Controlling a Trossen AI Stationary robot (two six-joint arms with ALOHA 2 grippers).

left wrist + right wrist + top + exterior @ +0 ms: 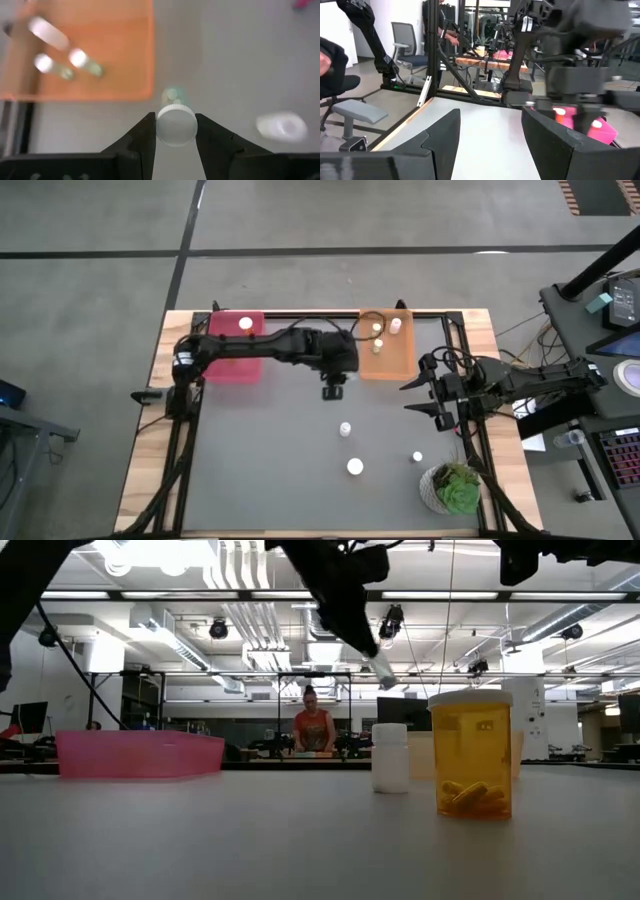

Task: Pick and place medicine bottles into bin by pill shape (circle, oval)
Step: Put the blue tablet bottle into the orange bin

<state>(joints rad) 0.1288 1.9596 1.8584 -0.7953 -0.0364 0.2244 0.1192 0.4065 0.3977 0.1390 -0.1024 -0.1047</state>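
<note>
I have a white-capped bottle [175, 123] pinched in my left hand [175, 131] beside the orange bin [385, 357]; next I carry it over and let go, while the right hand [490, 131] waits wide.

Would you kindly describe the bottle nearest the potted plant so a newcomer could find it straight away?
Start at the green plant in its white pot at the table's front right corner. Just beyond it toward the orange tray, a tiny white-capped bottle stands alone on the grey mat. It is the smallest and rightmost of the three loose bottles there.
</note>
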